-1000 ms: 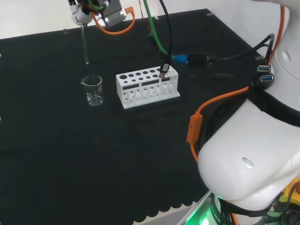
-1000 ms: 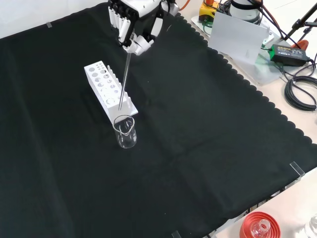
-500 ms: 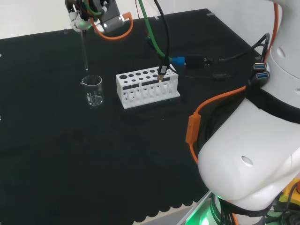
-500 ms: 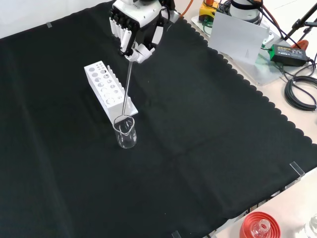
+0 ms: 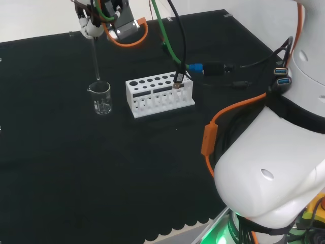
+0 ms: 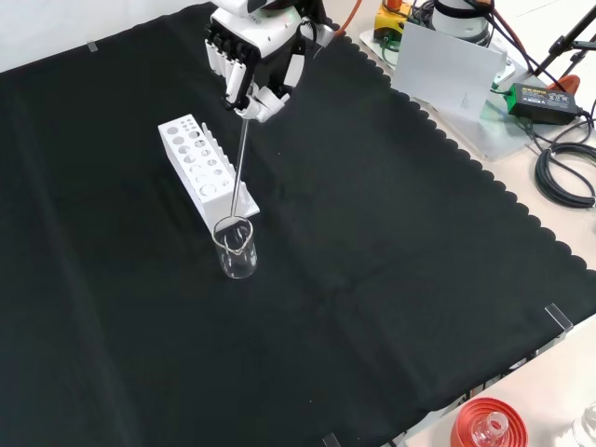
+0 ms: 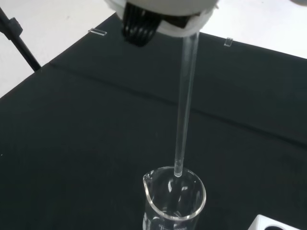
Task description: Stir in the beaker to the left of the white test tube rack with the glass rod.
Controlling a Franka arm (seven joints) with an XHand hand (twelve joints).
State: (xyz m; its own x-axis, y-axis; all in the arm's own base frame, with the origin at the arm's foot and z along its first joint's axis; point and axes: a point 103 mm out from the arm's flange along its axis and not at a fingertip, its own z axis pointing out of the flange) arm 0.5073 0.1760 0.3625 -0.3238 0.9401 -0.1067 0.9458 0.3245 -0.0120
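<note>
Now hand (image 6: 250, 58) pinches glass rod (image 6: 239, 166), tip at beaker (image 6: 236, 248) rim.

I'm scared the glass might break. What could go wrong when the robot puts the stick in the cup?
The glass rod hangs from the hand with its tip right at the rim of the beaker, not at the middle of the opening. Lowering it could knock the rim and tip the light beaker over. The white test tube rack stands close beside the beaker, so wide stirring might bump the beaker against it. The rod is thin glass held only at its top, so it could slip or swing.
</note>
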